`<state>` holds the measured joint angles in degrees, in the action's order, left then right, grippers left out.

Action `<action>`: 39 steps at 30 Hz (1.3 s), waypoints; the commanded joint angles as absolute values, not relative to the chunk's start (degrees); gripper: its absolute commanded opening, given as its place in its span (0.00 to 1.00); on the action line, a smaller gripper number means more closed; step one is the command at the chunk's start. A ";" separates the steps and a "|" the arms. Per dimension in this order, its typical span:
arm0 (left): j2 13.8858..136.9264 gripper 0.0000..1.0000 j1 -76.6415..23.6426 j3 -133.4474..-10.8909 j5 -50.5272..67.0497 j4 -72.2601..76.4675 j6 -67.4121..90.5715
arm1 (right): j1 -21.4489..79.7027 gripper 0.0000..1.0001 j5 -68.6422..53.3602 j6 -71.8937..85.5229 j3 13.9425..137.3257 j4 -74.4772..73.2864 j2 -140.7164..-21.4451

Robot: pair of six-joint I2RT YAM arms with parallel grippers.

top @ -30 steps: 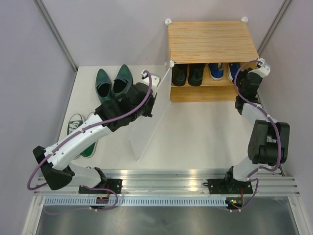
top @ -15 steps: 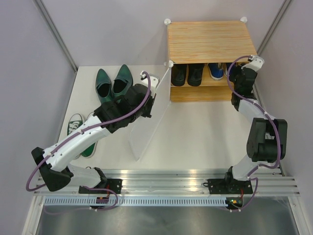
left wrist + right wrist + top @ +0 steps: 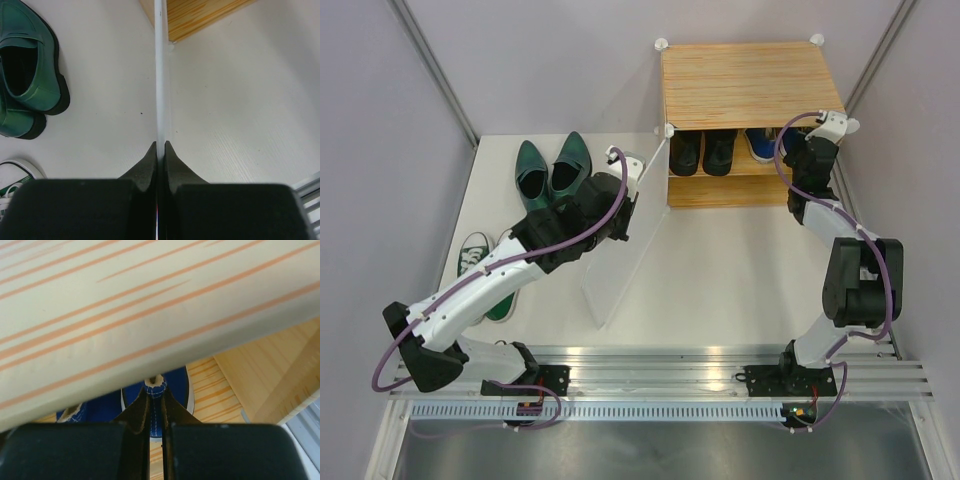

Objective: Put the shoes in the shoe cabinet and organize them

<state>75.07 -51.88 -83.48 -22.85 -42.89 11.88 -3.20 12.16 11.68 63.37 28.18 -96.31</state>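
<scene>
The right gripper [image 3: 156, 390] has its fingers pressed together on the tan-lined collar rim of a blue canvas sneaker [image 3: 177, 382] with a white sole edge. This sneaker sits at the right end of the upper shelf of the light wood-grain shoe cabinet [image 3: 750, 85], in the upper right of the overhead view. In the right wrist view the sneaker lies directly ahead of the fingertips, under the overhanging cabinet top. Its long axis appears to run up the frame, in line with the fingers and into the shelf depth. The coming move is therefore judged to be a straight push or small alignment along that axis. The right arm is the nearer arm. The black leather dress shoes [image 3: 703, 152] occupy the left half of the same shelf. The left gripper [image 3: 160, 145] pinches the edge of the translucent white door panel [image 3: 161, 75], which stands swung outward at centre frame. The dark green pointed leather shoes [image 3: 550, 170] and the green white-toed canvas sneakers [image 3: 475, 255] lie on the table at left, outside the cabinet.
</scene>
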 commanded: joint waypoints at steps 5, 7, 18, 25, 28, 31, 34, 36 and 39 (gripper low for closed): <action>73.65 0.02 -52.47 -82.09 -21.71 -44.03 9.75 | -2.55 0.01 11.87 6.07 65.65 32.69 -96.77; 73.65 0.02 -52.47 -82.09 -21.71 -44.03 9.76 | -2.46 0.01 11.34 4.57 65.74 32.87 -96.59; 73.04 0.36 -52.47 -81.74 -17.58 -43.16 8.88 | -2.81 0.70 12.39 6.85 66.53 28.39 -97.21; 71.81 0.62 -52.47 -82.53 -14.95 -42.72 9.05 | -6.59 0.77 7.83 15.99 66.54 21.63 -93.61; 71.02 0.81 -52.47 -84.10 -13.36 -42.71 9.67 | -7.91 0.79 5.81 18.45 65.66 18.03 -89.48; 69.97 0.93 -52.47 -85.25 -12.83 -42.71 10.19 | -8.70 0.80 4.05 19.95 64.26 13.91 -85.26; 67.86 1.00 -52.47 -86.92 -15.02 -42.72 10.98 | -8.96 0.81 2.47 21.18 61.54 9.86 -81.05; 66.01 1.00 -52.47 -88.59 -16.51 -43.24 10.99 | -8.96 0.82 1.58 22.40 59.51 8.27 -77.36; 63.73 1.00 -52.47 -90.44 -19.41 -43.77 10.99 | -8.96 0.83 0.09 24.17 56.00 6.24 -72.43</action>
<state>67.31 -52.25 -86.48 -15.75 -44.23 10.15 -8.86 3.07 20.91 58.78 9.69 -76.05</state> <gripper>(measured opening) 0.993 0.828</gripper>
